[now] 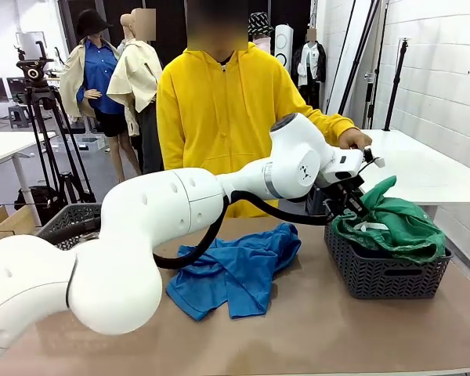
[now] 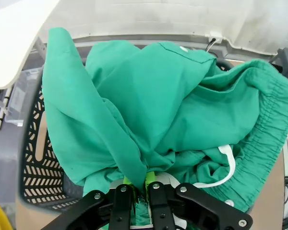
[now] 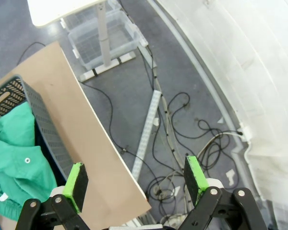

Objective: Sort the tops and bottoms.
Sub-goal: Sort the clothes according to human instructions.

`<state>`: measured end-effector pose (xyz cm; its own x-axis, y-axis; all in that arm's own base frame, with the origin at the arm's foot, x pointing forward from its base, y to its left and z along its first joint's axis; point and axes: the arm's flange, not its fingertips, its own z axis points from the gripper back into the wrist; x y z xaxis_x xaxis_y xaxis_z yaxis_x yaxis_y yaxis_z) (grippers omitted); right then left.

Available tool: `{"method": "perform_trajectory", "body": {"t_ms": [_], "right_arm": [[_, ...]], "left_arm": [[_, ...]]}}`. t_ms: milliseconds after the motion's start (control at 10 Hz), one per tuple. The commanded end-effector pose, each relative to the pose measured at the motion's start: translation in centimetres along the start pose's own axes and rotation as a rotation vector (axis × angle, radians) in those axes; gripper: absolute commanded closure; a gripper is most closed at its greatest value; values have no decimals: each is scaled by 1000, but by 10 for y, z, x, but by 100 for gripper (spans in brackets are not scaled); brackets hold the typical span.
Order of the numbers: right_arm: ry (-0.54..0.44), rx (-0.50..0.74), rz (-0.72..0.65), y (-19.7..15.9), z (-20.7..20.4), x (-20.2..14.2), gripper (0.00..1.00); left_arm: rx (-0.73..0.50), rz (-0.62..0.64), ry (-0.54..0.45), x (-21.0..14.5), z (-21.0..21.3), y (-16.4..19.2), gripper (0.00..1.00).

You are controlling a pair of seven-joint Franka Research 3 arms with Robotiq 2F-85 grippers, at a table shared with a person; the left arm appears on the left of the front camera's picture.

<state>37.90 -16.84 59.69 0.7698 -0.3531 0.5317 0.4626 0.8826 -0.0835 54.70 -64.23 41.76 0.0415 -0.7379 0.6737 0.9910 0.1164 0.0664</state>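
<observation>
One left end effector (image 2: 139, 180) seemingly pinches green shorts (image 2: 173, 110).

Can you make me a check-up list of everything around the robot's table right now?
Surface: brown table, carrying clothes and baskets.
Job's things: green shorts heaped in the dark basket on the right; blue shirt crumpled mid-table.
Clutter: second basket at the left edge.
Grippers: left gripper shut, pinching the green shorts over the dark basket; right gripper open, holding nothing, past the table's edge.
Cables: black cable looped under the left arm; loose cables on the floor.
Surroundings: person in a yellow hoodie across the table; tripod behind.
</observation>
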Motion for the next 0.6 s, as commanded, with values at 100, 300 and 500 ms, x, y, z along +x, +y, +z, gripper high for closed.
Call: {"method": "perform_trajectory", "body": {"t_ms": [100,300,500], "right_arm": [[1,-1,3,1,-1,1,0],[1,-1,3,1,-1,1,0],[1,-1,3,1,-1,1,0]], "left_arm": [[-64,0,-14,75,-46,66,87],[-78,7,-20,77,-40,67,48],[-79,13,-1,78,-34,67,9]]}}
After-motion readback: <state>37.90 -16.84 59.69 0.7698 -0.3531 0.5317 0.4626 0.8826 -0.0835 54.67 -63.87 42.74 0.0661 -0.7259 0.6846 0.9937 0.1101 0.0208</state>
